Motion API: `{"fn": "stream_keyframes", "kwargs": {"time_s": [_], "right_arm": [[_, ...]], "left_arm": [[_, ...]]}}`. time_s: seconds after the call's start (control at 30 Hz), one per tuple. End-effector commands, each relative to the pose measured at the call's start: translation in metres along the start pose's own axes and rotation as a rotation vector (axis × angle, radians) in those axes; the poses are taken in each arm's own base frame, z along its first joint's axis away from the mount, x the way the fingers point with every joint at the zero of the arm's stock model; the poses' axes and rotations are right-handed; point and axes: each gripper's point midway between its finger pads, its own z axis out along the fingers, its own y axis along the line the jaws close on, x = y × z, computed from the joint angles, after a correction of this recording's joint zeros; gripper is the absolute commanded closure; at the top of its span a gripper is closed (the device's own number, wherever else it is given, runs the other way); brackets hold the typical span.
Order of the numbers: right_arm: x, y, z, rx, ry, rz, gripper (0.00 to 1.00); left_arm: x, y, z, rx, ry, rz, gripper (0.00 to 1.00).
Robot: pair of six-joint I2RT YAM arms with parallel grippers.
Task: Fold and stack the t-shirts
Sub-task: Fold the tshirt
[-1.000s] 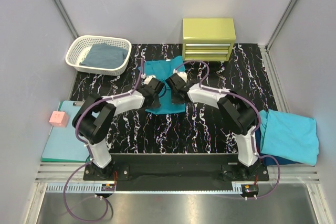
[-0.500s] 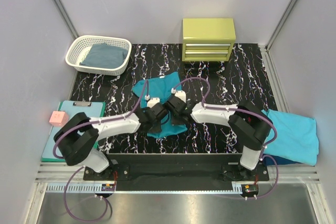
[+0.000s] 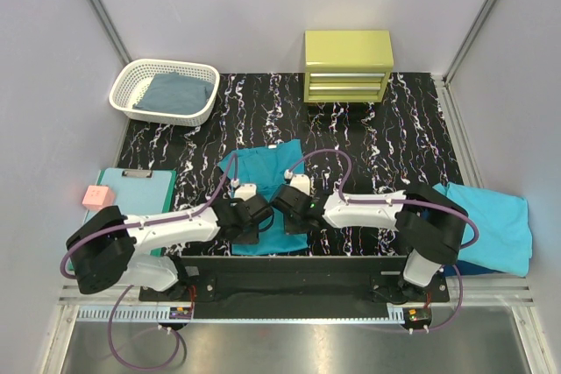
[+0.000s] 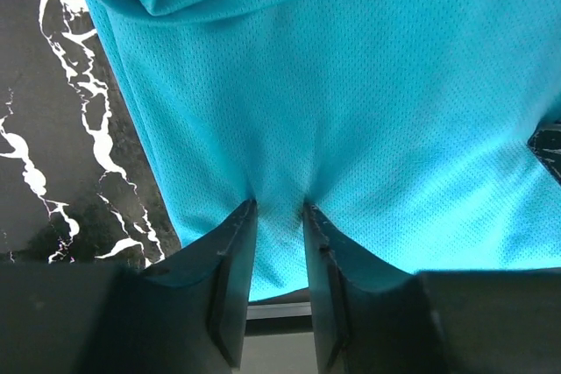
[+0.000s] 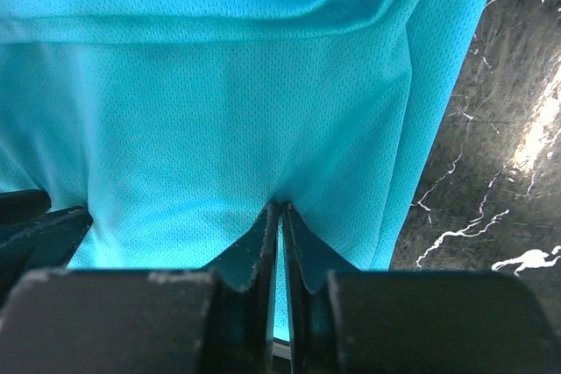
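The teal t-shirt (image 3: pixel 263 168) lies on the black marbled table (image 3: pixel 377 146), stretched toward the near edge between my two arms. My left gripper (image 3: pixel 259 216) is over the cloth by its near hem, the jaws a little apart and opening, with no fold pinched between the fingertips of the left gripper (image 4: pixel 280 206). My right gripper (image 3: pixel 283 210) is shut tight on the same hem, just to the right. In the right wrist view the mesh cloth (image 5: pixel 219 102) puckers at the tips of the right gripper (image 5: pixel 281 208). A lighter turquoise t-shirt (image 3: pixel 486 221) lies at the right edge.
A white basket (image 3: pixel 131 98) at the back left holds a folded grey-blue cloth (image 3: pixel 180 92). A yellow-green drawer cabinet (image 3: pixel 348 66) stands at the back. A mint-green clipboard (image 3: pixel 123 216) and a pink block (image 3: pixel 98 198) sit at the left. Dark blue cloth (image 3: pixel 465 266) shows under the turquoise t-shirt.
Both grippers have drawn back toward the near edge, dragging the teal t-shirt with them. The shirt now lies lower on the table and more spread out.
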Motion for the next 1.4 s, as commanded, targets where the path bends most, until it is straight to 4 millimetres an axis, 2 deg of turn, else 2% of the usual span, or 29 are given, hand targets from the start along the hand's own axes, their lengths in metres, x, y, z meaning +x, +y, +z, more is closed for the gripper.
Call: {"fn": "stream_keyframes", "kwargs": {"time_s": [0.0, 0.03, 0.07, 0.13, 0.17, 0.2, 0.23, 0.27, 0.37, 0.5, 0.6, 0.67, 0.73, 0.77, 0.83, 0.9, 1.0, 1.1, 1.37], "right_arm": [[0.047, -0.041, 0.001, 0.159, 0.134, -0.072, 0.82], [0.039, -0.038, -0.003, 0.149, 0.108, -0.095, 0.77], [0.025, -0.029, -0.008, 0.133, 0.064, -0.103, 0.64], [-0.009, -0.017, -0.024, 0.112, -0.054, -0.146, 0.55], [-0.029, 0.002, -0.034, 0.069, -0.103, -0.157, 0.52], [-0.044, 0.007, -0.04, 0.062, -0.134, -0.164, 0.47], [-0.06, 0.021, -0.05, 0.035, -0.165, -0.191, 0.44], [-0.066, 0.027, -0.053, 0.023, -0.175, -0.21, 0.43], [-0.079, 0.034, -0.055, 0.03, -0.2, -0.246, 0.43], [-0.077, 0.031, -0.049, 0.049, -0.193, -0.25, 0.48], [-0.067, 0.021, -0.037, 0.08, -0.158, -0.246, 0.61], [-0.058, 0.015, -0.029, 0.098, -0.135, -0.248, 0.73], [-0.053, 0.01, -0.022, 0.104, -0.125, -0.241, 0.84], [-0.051, 0.009, -0.02, 0.106, -0.121, -0.239, 0.94], [-0.05, 0.009, -0.017, 0.106, -0.123, -0.237, 1.0], [-0.051, 0.011, -0.014, 0.108, -0.127, -0.246, 1.0], [-0.057, 0.015, -0.013, 0.11, -0.139, -0.251, 1.0], [-0.063, 0.019, -0.011, 0.109, -0.153, -0.245, 1.0], [-0.071, 0.014, 0.005, 0.137, -0.144, -0.229, 1.0]], "left_arm": [[-0.008, -0.003, -0.005, -0.003, -0.029, -0.011, 0.59], [-0.018, -0.01, -0.011, 0.018, -0.058, -0.003, 0.51], [-0.029, -0.011, -0.016, 0.014, -0.099, 0.0, 0.46], [-0.06, -0.026, -0.044, 0.078, -0.206, -0.006, 0.36], [-0.076, -0.026, -0.054, 0.078, -0.272, -0.015, 0.22], [-0.089, -0.029, -0.068, 0.1, -0.324, -0.023, 0.18], [-0.108, -0.037, -0.086, 0.127, -0.38, -0.017, 0.15], [-0.12, -0.036, -0.095, 0.118, -0.428, -0.017, 0.15], [-0.146, -0.036, -0.114, 0.111, -0.506, -0.018, 0.24], [-0.155, -0.024, -0.111, 0.089, -0.508, -0.055, 0.35], [-0.155, -0.01, -0.107, 0.07, -0.506, -0.096, 0.42], [-0.156, -0.001, -0.105, 0.055, -0.515, -0.116, 0.48], [-0.164, 0.013, -0.113, 0.041, -0.555, -0.153, 0.59], [-0.168, 0.018, -0.116, 0.031, -0.57, -0.165, 0.65], [-0.184, 0.034, -0.129, 0.017, -0.621, -0.208, 0.74], [-0.202, 0.051, -0.141, -0.007, -0.657, -0.26, 0.74], [-0.218, 0.067, -0.146, -0.055, -0.651, -0.275, 0.71], [-0.22, 0.074, -0.142, -0.091, -0.613, -0.264, 0.67], [-0.196, 0.077, -0.121, -0.088, -0.543, -0.279, 0.6]]}}
